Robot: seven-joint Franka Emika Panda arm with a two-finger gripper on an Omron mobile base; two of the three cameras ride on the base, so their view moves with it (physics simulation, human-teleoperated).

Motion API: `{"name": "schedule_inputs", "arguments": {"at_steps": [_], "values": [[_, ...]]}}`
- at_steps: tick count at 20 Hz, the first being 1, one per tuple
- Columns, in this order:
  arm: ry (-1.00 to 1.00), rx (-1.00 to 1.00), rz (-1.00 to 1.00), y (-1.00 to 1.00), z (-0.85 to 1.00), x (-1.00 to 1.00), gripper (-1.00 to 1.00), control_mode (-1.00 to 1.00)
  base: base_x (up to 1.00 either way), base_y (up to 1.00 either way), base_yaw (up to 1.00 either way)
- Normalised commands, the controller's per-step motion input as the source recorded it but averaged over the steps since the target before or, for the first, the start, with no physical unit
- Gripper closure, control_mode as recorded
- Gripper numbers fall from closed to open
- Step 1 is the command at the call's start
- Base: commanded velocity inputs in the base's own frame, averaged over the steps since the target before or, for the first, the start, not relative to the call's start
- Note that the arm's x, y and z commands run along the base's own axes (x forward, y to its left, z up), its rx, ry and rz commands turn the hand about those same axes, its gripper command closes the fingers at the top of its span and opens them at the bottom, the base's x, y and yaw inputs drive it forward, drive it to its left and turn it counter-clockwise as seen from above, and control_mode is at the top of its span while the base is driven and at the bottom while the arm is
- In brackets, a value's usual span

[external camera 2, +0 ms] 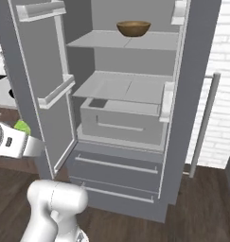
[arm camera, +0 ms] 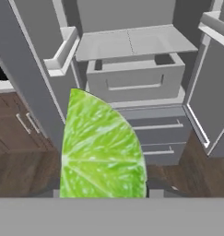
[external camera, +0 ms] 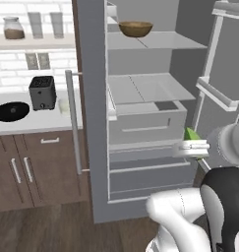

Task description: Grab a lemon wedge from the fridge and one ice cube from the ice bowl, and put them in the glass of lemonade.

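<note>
A yellow-green lemon wedge (arm camera: 102,147) looms large in the hand view, and my gripper (external camera: 191,146) is shut on it, low in front of the open fridge (external camera: 91,98). The wedge (external camera: 191,134) pokes up above the fingers, and from the right base view the wedge (external camera 2: 22,126) shows beside the left fridge door. The black ice bowl (external camera: 11,111) lies on the counter to the left. Next to the toaster stands the glass of lemonade (external camera: 64,106). I cannot make out an ice cube in the bowl.
Both fridge doors (external camera 2: 40,80) stand open on either side of the hand. A brown wooden bowl (external camera: 135,28) sits on the top shelf. A black toaster (external camera: 42,92) is on the counter, with a jar and two tall grey glasses (external camera: 44,23) on the shelf above.
</note>
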Motion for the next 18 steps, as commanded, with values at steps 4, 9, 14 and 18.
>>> {"name": "schedule_inputs", "arguments": {"at_steps": [4,9,14,18], "values": [[0.0,0.0,0.0,0.0,0.0,0.0,1.0,1.0,0.03,0.27,0.06],[0.0,0.0,0.0,0.0,0.0,0.0,1.0,1.0,0.28,0.31,0.23],[0.0,0.0,0.0,0.0,0.0,0.0,1.0,1.0,-0.29,0.62,0.35],[0.0,0.0,0.0,0.0,0.0,0.0,1.0,1.0,-0.03,0.91,0.59]]}}
